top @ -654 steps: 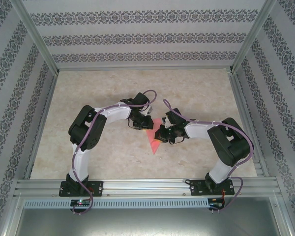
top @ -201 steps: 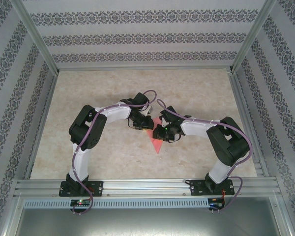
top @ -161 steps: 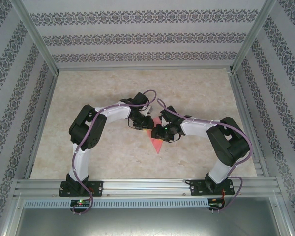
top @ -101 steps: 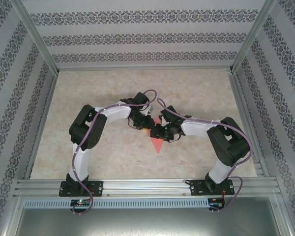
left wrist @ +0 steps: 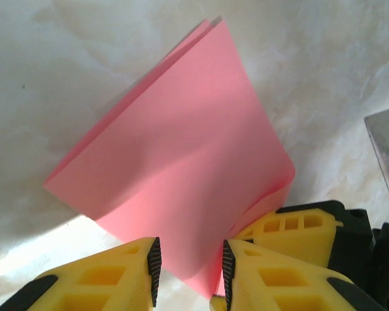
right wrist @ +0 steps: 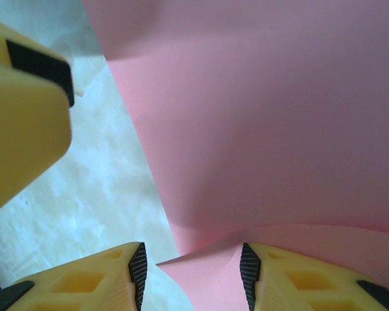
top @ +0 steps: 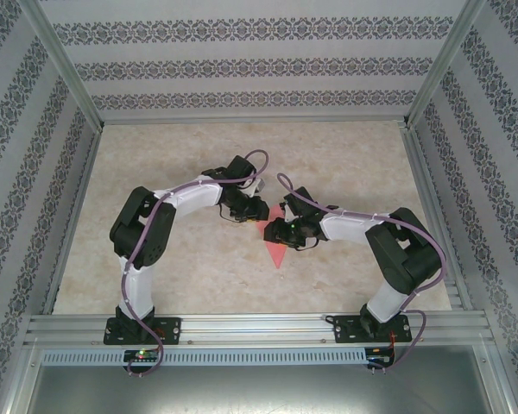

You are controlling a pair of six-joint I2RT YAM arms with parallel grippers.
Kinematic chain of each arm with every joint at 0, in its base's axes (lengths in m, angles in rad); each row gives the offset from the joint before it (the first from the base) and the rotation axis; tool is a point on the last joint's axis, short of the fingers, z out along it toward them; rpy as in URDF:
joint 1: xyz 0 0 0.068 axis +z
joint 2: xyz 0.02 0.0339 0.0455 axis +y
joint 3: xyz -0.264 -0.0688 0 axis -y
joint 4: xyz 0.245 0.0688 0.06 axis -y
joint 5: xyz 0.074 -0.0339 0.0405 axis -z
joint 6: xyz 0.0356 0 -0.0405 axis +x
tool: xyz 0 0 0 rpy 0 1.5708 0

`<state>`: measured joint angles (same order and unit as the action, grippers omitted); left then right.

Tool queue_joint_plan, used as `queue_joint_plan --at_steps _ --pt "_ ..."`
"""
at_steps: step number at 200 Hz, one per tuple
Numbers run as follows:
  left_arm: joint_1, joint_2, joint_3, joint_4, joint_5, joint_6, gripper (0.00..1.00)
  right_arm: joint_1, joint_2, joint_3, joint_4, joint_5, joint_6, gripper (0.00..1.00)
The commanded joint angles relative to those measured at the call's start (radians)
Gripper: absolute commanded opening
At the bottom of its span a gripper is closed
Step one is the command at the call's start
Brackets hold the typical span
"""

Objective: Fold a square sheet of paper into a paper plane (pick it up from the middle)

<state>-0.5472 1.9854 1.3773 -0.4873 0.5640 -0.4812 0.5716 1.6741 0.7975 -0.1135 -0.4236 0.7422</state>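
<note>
**Both grippers loosen on the folded paper**

The paper (left wrist: 181, 162) rests on the table (top: 345, 155) between the two arms. It is folded into layers, with a narrow tip pointing toward the arm bases. Over the last second both pairs of fingers have spread. The left gripper (left wrist: 190, 272) now stands apart with the paper's edge loose in the gap, and the right gripper (right wrist: 191, 272) does the same opposite it. The left arm (top: 168, 203) has swung its elbow outward. This looks like a crease pressed and then released, with more folds needed before it is a plane.
</note>
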Motion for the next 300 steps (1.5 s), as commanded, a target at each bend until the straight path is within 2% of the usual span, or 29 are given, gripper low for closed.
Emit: queue_joint_plan --at_steps 1,40,76,136,153,231,300 --pt "0.008 -0.032 -0.02 -0.02 0.022 -0.013 0.34 -0.011 0.003 -0.037 -0.046 0.045 0.013 0.45" --pt "0.009 -0.045 -0.046 0.017 0.068 -0.036 0.27 -0.016 -0.008 -0.055 -0.031 0.042 0.015 0.41" --pt "0.009 -0.03 -0.046 0.007 0.09 -0.028 0.21 -0.02 -0.011 -0.061 -0.029 0.039 0.014 0.25" --pt "-0.008 -0.026 -0.059 0.028 0.124 -0.034 0.18 -0.025 -0.002 -0.06 -0.052 0.046 -0.004 0.14" --pt "-0.022 -0.014 -0.061 0.03 0.149 -0.036 0.16 -0.028 0.001 -0.058 -0.056 0.042 -0.006 0.11" --pt "-0.079 0.007 -0.078 0.051 0.094 -0.048 0.12 -0.033 0.009 -0.058 -0.071 0.031 -0.027 0.0" --pt "-0.099 0.046 -0.106 0.067 0.103 -0.048 0.11 -0.042 -0.004 -0.071 -0.068 0.026 -0.035 0.0"
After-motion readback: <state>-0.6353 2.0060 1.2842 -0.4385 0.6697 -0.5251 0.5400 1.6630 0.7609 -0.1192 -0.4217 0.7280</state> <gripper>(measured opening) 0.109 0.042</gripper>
